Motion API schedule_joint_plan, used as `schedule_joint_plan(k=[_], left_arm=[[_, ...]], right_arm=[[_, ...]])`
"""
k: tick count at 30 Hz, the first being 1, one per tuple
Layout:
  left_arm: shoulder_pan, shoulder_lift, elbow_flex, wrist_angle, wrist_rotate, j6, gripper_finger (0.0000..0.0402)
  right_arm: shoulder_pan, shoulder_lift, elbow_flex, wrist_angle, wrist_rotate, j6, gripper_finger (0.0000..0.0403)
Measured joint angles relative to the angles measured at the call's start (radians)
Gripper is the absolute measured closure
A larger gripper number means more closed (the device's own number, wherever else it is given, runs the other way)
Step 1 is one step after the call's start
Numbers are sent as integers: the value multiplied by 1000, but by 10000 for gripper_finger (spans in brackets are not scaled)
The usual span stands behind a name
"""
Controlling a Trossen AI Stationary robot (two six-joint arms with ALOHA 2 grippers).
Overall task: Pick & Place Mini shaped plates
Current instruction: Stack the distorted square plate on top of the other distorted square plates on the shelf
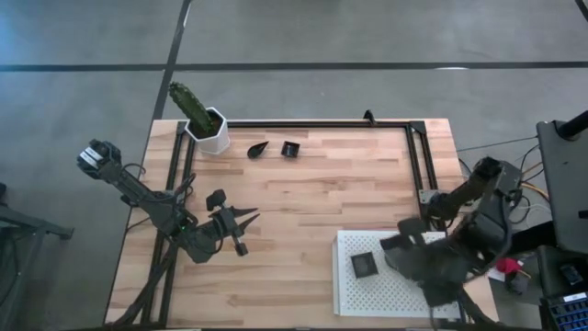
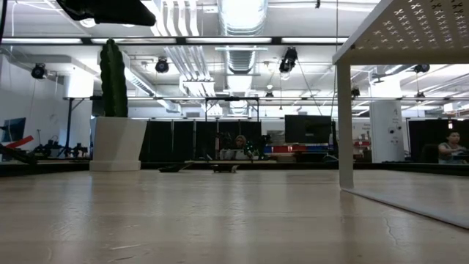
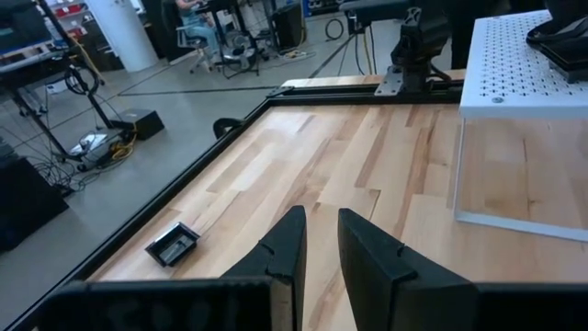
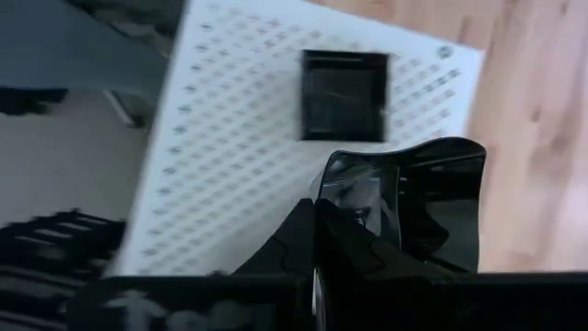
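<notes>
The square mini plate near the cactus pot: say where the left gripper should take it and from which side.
Probably by one raised rim of the square mini plate, coming straight down. It lies flat and shallow, open side up, apart from the leaf-shaped plate. The left gripper is empty, fingers slightly apart.

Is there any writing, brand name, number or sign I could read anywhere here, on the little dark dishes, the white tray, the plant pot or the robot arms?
None can be read.
Square plate on the white tray: no marking shows.
Dark plate in the right gripper: glossy, no lettering.
White pot: plain.
Left gripper: bare dark fingers.
Screens in the room beyond the table, low view: too small and blurred to read.
</notes>
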Motion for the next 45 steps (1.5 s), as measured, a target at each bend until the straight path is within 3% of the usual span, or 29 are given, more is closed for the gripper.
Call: schedule_joint_plan(k=[12, 18, 45], left_arm=[[0, 0, 0, 0, 0, -1, 339], [0, 0, 0, 0, 0, 18, 339], [0, 0, 0, -1, 1, 19, 339]], right_arm=[[142, -2, 20, -1, -103, 490, 395], [190, 0, -1, 0, -115, 626, 394], [207, 0, -150, 0, -156, 671, 394]])
